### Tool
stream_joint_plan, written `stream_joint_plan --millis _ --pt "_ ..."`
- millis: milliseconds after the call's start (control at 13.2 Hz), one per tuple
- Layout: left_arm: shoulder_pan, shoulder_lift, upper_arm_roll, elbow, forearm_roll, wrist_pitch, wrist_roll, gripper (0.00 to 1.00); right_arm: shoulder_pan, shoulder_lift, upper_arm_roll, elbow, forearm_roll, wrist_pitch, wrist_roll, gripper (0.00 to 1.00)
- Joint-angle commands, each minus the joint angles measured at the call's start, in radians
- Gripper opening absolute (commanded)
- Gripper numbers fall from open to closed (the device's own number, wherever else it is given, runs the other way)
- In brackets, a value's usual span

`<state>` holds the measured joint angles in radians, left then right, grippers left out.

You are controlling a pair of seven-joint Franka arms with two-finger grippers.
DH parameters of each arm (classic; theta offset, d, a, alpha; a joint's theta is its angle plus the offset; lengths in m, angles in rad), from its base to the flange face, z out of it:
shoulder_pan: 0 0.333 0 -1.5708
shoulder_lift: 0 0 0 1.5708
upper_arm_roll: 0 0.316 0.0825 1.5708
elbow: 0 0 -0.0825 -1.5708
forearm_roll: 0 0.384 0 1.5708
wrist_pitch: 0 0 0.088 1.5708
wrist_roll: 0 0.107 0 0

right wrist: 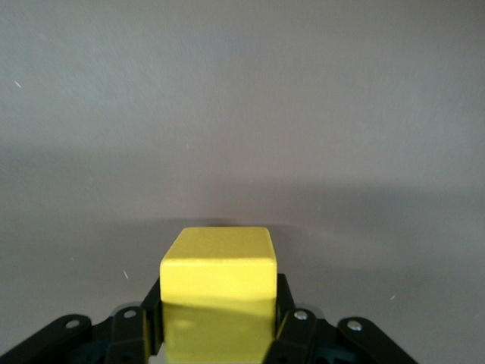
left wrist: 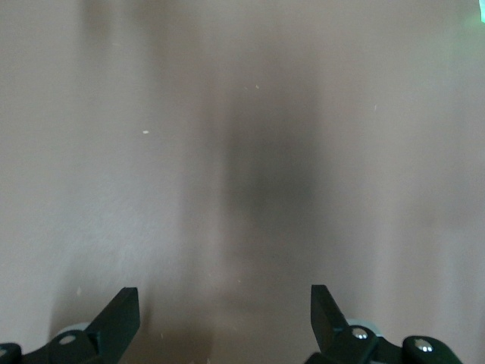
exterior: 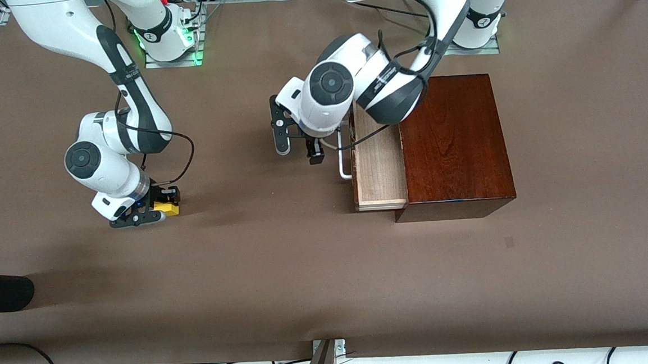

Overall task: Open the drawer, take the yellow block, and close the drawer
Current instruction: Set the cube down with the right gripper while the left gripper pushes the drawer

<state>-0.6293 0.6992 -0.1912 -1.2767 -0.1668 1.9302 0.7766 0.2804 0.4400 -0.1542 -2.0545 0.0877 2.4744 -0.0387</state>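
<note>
Right gripper (exterior: 159, 208), arm bent low over the brown desk (exterior: 284, 274), fingers pinching the small bright-yellow cube (exterior: 167, 208). Left gripper (exterior: 298, 144), fingers spread, hangs beside the white-handled pale-wood drawer (exterior: 378, 167), pulled open.

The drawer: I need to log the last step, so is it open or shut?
Open. The drawer sticks out of the wooden box, pale inside showing and apparently empty, white handle beside the left claw.

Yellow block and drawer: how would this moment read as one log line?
drawer: open | yellow block: in right gripper, low over table | left gripper: open, empty, beside handle
</note>
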Motion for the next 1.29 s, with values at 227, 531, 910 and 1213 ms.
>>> stream_joint_plan --millis 227,531,910,1213 --pt "-0.018 0.071 0.006 -0.067 0.097 0.001 0.211 1.0 0.0 0.006 0.035 -0.056 0.075 0.04 0.023 0.0" --pt "-0.003 0.089 0.016 -0.064 0.179 -0.061 0.254 1.0 0.0 0.014 0.036 -0.061 0.073 0.046 0.013 0.1" --pt "0.023 0.082 0.025 -0.055 0.239 -0.178 0.254 1.0 -0.003 -0.044 0.028 -0.024 0.072 0.037 -0.02 1.0" --pt "0.043 0.079 0.029 -0.053 0.308 -0.262 0.254 1.0 -0.053 -0.177 0.021 -0.01 0.069 -0.01 -0.012 1.0"
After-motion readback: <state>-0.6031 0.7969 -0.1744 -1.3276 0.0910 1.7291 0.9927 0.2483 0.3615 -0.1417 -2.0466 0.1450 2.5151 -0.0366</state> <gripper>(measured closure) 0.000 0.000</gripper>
